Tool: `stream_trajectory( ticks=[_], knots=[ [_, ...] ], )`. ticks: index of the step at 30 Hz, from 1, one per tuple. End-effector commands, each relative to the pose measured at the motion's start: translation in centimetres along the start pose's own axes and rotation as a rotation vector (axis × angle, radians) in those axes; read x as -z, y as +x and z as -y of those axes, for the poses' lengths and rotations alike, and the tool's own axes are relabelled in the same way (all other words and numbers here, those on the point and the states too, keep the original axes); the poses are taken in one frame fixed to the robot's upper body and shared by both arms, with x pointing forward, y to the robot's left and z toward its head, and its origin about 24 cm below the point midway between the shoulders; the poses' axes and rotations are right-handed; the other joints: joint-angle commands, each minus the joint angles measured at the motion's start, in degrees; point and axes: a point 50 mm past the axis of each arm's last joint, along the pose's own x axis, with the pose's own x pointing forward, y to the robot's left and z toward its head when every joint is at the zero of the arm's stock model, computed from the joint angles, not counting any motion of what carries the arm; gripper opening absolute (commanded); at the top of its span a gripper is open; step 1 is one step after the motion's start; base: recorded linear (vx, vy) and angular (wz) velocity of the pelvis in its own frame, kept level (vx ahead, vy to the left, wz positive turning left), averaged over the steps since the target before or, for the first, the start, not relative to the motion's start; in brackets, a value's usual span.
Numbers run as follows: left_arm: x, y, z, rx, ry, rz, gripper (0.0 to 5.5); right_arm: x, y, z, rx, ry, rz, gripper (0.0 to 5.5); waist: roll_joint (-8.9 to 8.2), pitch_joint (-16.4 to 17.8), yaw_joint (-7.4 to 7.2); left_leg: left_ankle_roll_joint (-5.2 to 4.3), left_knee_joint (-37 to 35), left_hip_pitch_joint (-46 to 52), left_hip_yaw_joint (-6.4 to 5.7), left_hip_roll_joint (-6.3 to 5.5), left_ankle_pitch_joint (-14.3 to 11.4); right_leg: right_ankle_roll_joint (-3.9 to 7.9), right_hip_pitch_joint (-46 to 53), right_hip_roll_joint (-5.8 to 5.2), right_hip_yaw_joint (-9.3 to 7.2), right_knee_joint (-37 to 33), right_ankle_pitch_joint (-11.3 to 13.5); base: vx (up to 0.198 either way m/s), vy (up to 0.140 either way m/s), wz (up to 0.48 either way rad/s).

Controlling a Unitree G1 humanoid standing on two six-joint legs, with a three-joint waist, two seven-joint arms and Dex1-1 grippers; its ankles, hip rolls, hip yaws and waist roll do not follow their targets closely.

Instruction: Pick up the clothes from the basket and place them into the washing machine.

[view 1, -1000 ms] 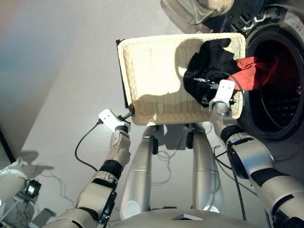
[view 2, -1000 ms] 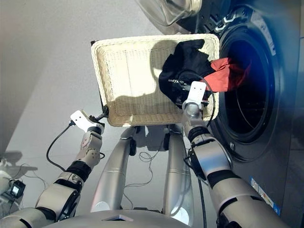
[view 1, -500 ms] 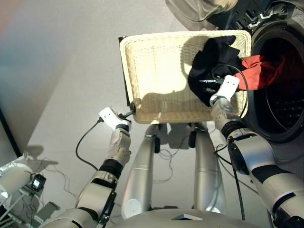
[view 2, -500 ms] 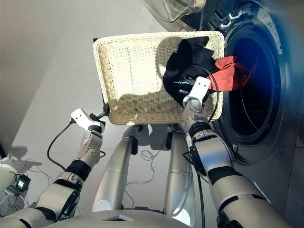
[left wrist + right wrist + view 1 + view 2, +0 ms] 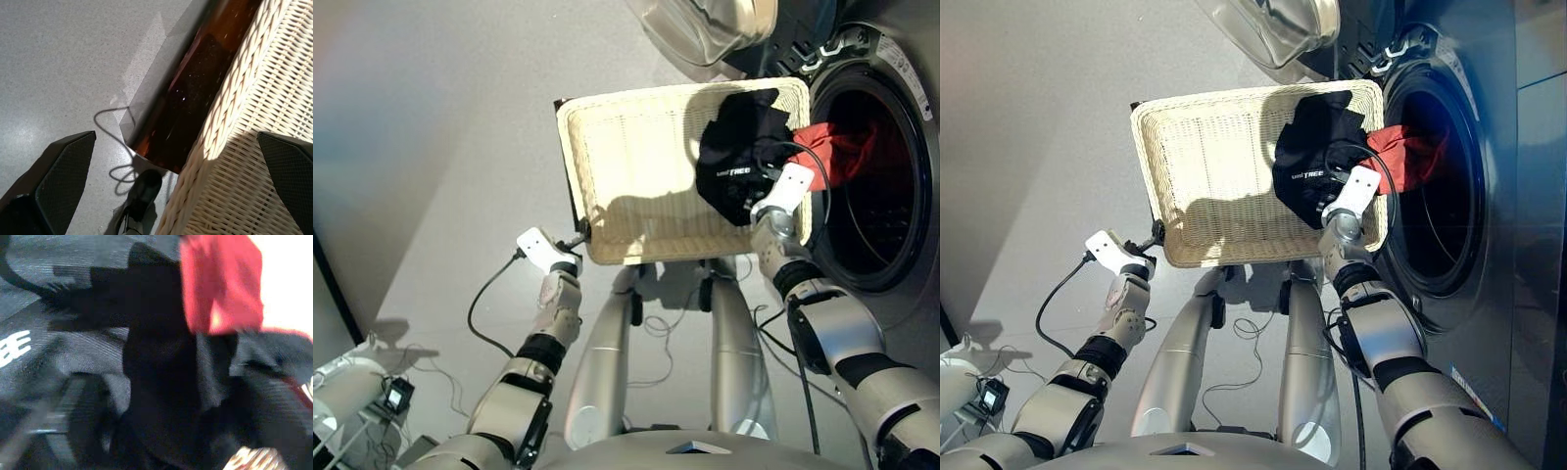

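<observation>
Grey floor under basket point(image 5: 636, 166) holding black garment point(image 5: 734, 162); left claw point(image 5: 166, 196) apart, right claw's grip unclear.

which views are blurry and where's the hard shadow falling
Right wrist view: motion-blurred, the black garment and the orange-red garment smeared. Left wrist view: sharp, with a sunlit patch on the basket rim. Eye views: a hard shadow crosses the basket floor.
</observation>
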Motion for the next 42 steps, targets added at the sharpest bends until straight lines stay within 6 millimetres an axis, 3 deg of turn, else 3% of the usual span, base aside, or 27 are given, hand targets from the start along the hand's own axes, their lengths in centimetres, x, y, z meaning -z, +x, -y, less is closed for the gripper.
stream_trajectory(
  ticks=[1, 5, 10, 17, 18, 19, 27, 34, 37, 42],
  knots=[
    [-1.8, 0.3, -1.7, -0.033, 0.030, 0.062, 5.50, -1.7, 0.3, -1.3, -0.059, -0.089, 0.059, 5.50, 0.63, -0.9, -0.37, 0.92, 5.8, -1.8, -0.48, -0.44, -6.9, 5.46, 2.2, 0.22, 0.02, -3.8, -1.4, 0.000, 0.000, 0.000],
    [-1.9, 0.3, -1.9, -0.046, 0.028, 0.060, 5.50, -2.6, 0.6, -1.2, -0.049, -0.117, 0.076, 5.50, 0.87, -0.6, 0.09, 1.11, 8.6, -4.0, -0.44, -0.55, -7.8, 5.26, 0.2, 0.13, 0.05, -0.9, -2.5, 0.000, 0.000, 0.000],
    [-2.5, 0.6, -1.3, -0.029, 0.038, 0.082, 5.50, -5.4, 1.2, -0.7, -0.005, -0.077, 0.121, 5.50, 1.81, 0.8, 1.21, 1.34, 12.1, -9.0, -1.06, -0.86, -8.6, 5.05, -4.8, -0.45, -0.22, 3.7, -4.2, 0.000, 0.000, 0.000],
    [-3.0, 0.5, -0.9, -0.003, 0.046, 0.101, 5.50, -7.0, 1.6, 0.4, 0.046, -0.017, 0.118, 5.50, 2.64, 1.0, 2.09, 1.45, 14.0, -12.3, -1.08, -1.36, -8.7, 4.97, -8.5, -0.55, -0.23, 6.6, -4.3, 0.000, 0.000, 0.000],
    [-2.9, 0.4, -0.9, -0.001, 0.051, 0.096, 5.50, -6.9, 1.6, 0.4, 0.053, -0.029, 0.111, 2.39, 2.65, 0.8, 2.22, 1.54, 14.6, -12.8, -0.87, -1.35, -8.8, 4.82, -9.0, -0.64, -0.13, 7.2, -4.4, 0.000, 0.000, 0.000],
    [-2.8, 0.4, -0.9, 0.001, 0.053, 0.093, 5.50, -6.9, 1.6, 0.4, 0.059, -0.032, 0.113, 0.00, 2.70, 0.6, 2.28, 1.57, 14.9, -12.9, -0.80, -1.38, -8.8, 4.79, -9.2, -0.62, -0.13, 7.5, -4.4, 0.000, 0.000, 0.000],
    [-2.7, -0.1, -1.2, -0.002, 0.045, 0.098, 5.50, -5.6, 1.3, -0.3, 0.058, -0.017, 0.111, 0.00, 2.13, -0.9, 1.70, 1.65, 13.8, -10.1, 0.16, -1.24, -9.1, 4.79, -6.1, -0.78, -0.09, 5.9, -3.5, 0.000, 0.000, 0.000],
    [-2.4, -0.3, -1.9, -0.049, 0.036, 0.105, 5.50, -4.5, 0.3, -1.2, 0.091, 0.075, 0.192, 0.00, 1.64, -1.1, -0.64, 1.24, 8.0, -3.6, 0.72, -0.88, -7.7, 5.47, 0.1, -0.78, 0.27, -0.9, -1.4, 0.000, 0.000, 0.000],
    [-2.1, -0.6, -2.3, -0.081, 0.032, 0.113, 5.50, -5.5, -0.6, -0.5, 0.148, 0.083, 0.314, 0.00, 1.65, -1.0, -1.79, 1.16, 5.9, -1.1, 1.23, -0.94, -7.1, 5.75, 2.7, -0.52, 0.63, -3.6, -0.5, 0.000, 0.000, 0.000],
    [-1.9, -1.1, -2.8, -0.103, 0.042, 0.122, 5.50, -8.2, -1.5, 2.7, 0.332, 0.124, 0.472, 0.00, 2.16, -1.2, -2.57, 1.20, 4.6, 1.0, 1.71, -1.23, -7.1, 6.07, 4.4, -0.36, 1.59, -5.8, 0.3, -0.015, 0.029, -0.156]
  ],
)
